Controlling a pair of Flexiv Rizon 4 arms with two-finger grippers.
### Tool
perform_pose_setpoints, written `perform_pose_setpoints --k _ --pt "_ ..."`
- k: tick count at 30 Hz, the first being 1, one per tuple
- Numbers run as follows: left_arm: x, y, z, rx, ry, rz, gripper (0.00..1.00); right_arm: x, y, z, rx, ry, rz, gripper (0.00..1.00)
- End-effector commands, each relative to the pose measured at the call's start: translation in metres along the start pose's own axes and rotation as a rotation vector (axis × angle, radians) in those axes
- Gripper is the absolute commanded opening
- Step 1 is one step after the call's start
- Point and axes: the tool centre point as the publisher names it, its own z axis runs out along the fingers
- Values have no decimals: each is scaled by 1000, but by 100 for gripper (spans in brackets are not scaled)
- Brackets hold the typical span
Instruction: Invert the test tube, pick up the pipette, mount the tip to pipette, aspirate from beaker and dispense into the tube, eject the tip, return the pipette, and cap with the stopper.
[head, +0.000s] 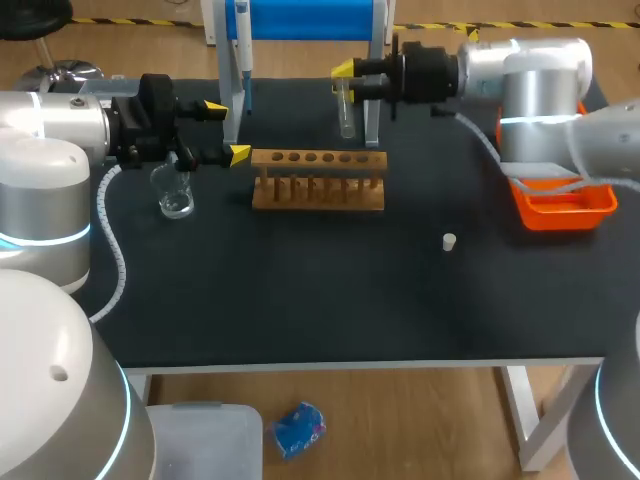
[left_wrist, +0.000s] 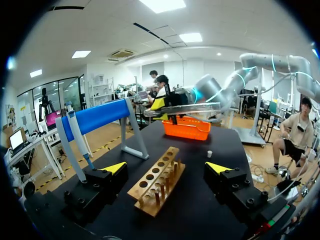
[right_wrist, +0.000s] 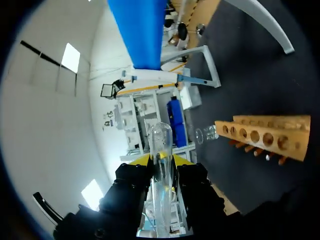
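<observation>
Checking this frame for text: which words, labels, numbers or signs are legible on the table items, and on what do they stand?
No text can be read in any view.
On the beaker, any markings are too small to make out.
On the pipette, any print is too small to read.
The test tube, wooden rack, stopper and orange tray show no label or number.

Black table (head: 330, 300) carries wooden rack (head: 318, 182), beaker (head: 175, 197), stopper (head: 450, 241), orange tray (head: 566, 220)
</observation>
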Motion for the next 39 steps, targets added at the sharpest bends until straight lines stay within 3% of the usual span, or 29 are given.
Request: perform_pose_setpoints --k 1,16,39 --pt "1 1 1 3 -4 1 100 -11 11 2 66 55 -15 0" --pt "1 1 1 3 -4 1 100 -9 7 2 61 93 -77 0" --pt "1 1 1 3 -4 1 100 33 -19 7 41 87 -109 0"
